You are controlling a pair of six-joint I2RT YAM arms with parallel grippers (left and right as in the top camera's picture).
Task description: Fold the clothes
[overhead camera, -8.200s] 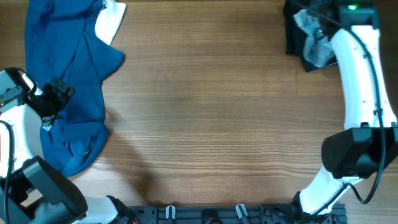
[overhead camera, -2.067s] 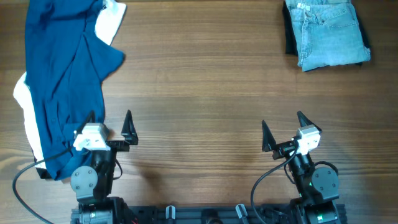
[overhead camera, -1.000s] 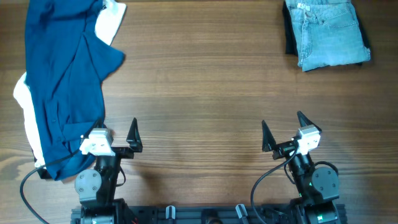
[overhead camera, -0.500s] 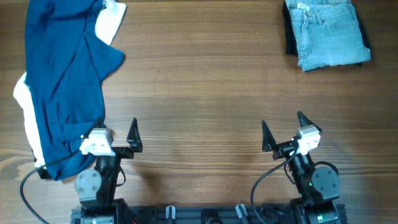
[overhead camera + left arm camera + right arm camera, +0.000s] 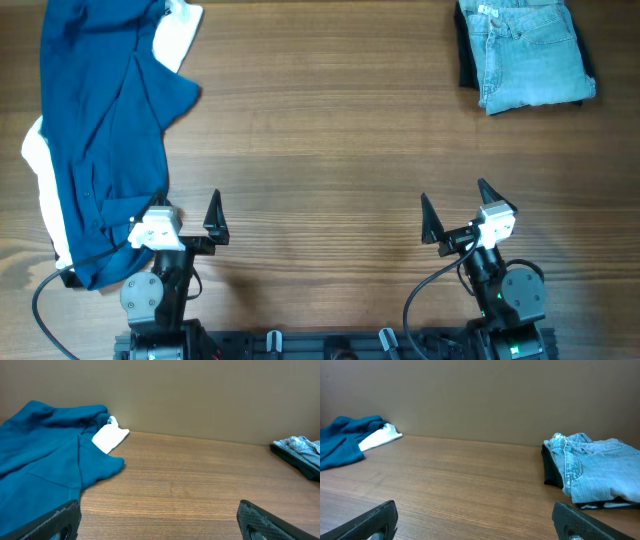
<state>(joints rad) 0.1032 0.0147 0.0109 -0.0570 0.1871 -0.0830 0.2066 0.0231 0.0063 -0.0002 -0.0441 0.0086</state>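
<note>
The clothes, pale blue denim shorts [image 5: 530,55], lie folded at the far right corner on top of a dark garment [image 5: 467,62]. The right wrist view shows the shorts [image 5: 600,467] ahead and to the right, and the left wrist view shows them [image 5: 300,446] at its far right edge. My left gripper [image 5: 187,212] rests near the front left of the table, open, with bare wood between its fingers [image 5: 160,530]. My right gripper [image 5: 453,205] rests near the front right, also open and holding nothing [image 5: 475,527]. Both are far from the shorts.
A large blue shirt [image 5: 100,130] sprawls down the left side of the table, over a white garment [image 5: 180,35]. Its lower edge lies just beside my left gripper. The wooden table [image 5: 320,150] stretches between the two piles, with a brown wall [image 5: 480,395] behind.
Over the last seconds my right arm drew back from the far right corner to the front edge, uncovering the folded shorts. The left gripper shifted slightly right. In the last second nothing has moved.
</note>
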